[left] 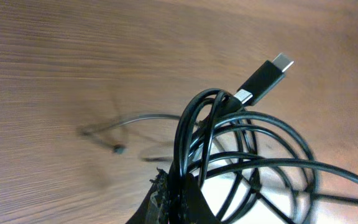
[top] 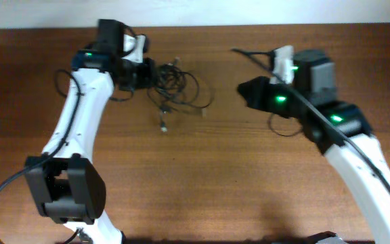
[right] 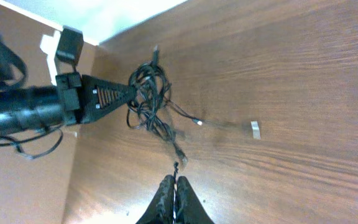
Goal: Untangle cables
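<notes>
1. Pinching the cables (left: 180, 155): the left gripper (left: 174, 198) is clamped on several loops of the tangle. One plug (left: 267, 78) pokes out toward 1 o'clock (left wrist view).
2. Overhead, the tangle hangs at about 11 o'clock above the table (top: 202, 183). Loose ends trail toward 6.
3. Right gripper (right: 174, 198): fingers pressed together, at 3 o'clock from the tangle and well apart from it.
</notes>
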Controlling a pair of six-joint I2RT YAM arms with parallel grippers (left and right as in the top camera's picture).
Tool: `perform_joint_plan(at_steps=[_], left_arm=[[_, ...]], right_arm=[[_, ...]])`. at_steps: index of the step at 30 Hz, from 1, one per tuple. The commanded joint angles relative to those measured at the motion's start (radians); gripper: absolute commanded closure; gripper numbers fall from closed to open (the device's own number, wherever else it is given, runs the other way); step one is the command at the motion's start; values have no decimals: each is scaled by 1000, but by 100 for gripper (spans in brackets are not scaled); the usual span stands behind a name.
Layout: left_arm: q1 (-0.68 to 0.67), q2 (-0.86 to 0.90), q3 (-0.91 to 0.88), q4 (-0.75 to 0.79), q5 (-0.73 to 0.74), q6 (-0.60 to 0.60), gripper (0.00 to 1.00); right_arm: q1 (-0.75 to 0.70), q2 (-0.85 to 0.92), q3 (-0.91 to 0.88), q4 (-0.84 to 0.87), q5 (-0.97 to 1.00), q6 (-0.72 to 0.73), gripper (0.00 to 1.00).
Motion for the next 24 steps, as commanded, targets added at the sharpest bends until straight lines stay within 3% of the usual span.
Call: perform_joint_plan(at_steps=[1, 3, 6, 9, 13, 19, 24], left_arm=[[34, -12, 12, 3, -46, 9, 100], [33, -12, 12, 3, -38, 9, 100], [23, -12, 12, 3, 88, 8, 100], [-32, -12, 12, 3, 119, 5, 100], [-99, -12, 12, 3, 119, -12, 100], [-113, -12, 12, 3, 145, -33, 100], [-113, -12, 12, -10, 145, -33, 100]], right_arm=[[-79, -43, 14, -66, -49, -32, 96], [-106, -29, 14, -114, -45, -49, 96], [-39, 55, 14, -49, -46, -55, 92], [97, 167, 14, 159, -75, -54, 65], [194, 271, 14, 241, -10, -54, 65], [197, 385, 14, 278, 16, -66, 65], [195, 386, 14, 288, 166, -66, 65]])
